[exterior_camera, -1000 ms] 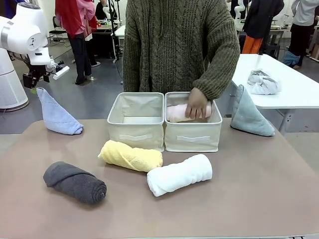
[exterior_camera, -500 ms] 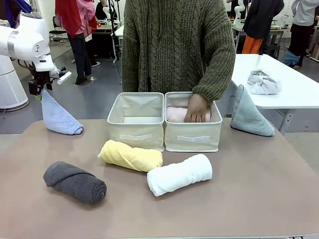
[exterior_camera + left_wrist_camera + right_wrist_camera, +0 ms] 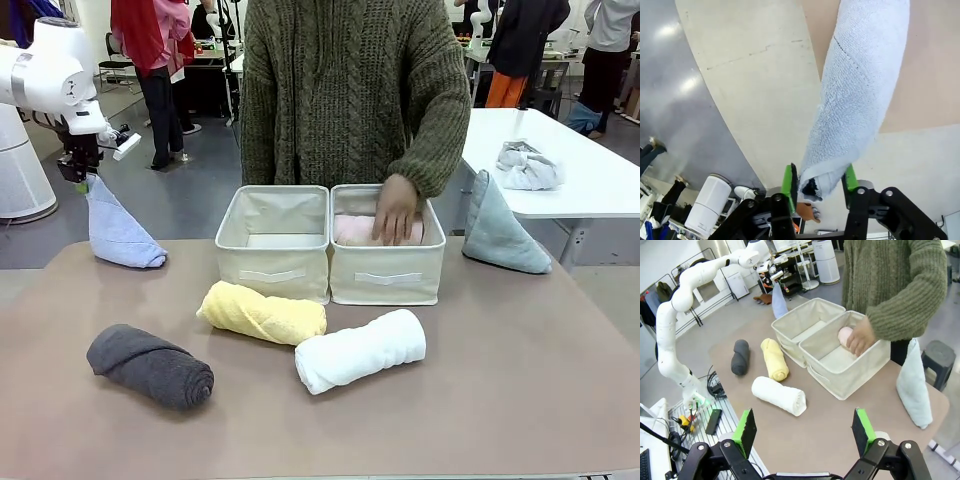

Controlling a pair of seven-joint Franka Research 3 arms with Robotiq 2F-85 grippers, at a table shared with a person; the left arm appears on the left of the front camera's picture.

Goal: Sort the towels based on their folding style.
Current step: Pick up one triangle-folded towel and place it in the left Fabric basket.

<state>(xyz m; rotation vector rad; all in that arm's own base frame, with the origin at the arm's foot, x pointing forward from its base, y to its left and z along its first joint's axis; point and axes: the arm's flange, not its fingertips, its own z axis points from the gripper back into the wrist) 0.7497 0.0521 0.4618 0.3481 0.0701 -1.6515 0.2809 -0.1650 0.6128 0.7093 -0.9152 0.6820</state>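
Observation:
My left gripper (image 3: pixel 85 175) (image 3: pixel 819 181) is shut on the tip of the light blue cone towel (image 3: pixel 118 235) (image 3: pixel 860 90), whose base rests at the table's far left. The right gripper (image 3: pixel 804 421) hangs open high above the table's near side. A pale grey-green cone towel (image 3: pixel 497 235) (image 3: pixel 915 385) stands at the far right. Yellow (image 3: pixel 262 312), white (image 3: pixel 360 350) and dark grey (image 3: pixel 150 365) rolled towels lie in front of two cream bins. A person's hand (image 3: pixel 395 210) rests on the pale pink roll (image 3: pixel 352 228) in the right bin (image 3: pixel 388 278).
The left bin (image 3: pixel 272 272) holds nothing I can see. A grey-white cloth bundle (image 3: pixel 527 165) lies on a white table (image 3: pixel 590 190) behind on the right. The person stands close against the far edge, behind the bins.
My left gripper has moved right and down onto the blue cone's tip and closed on it; the tip now leans slightly right. The person's hand stays on the pink roll.

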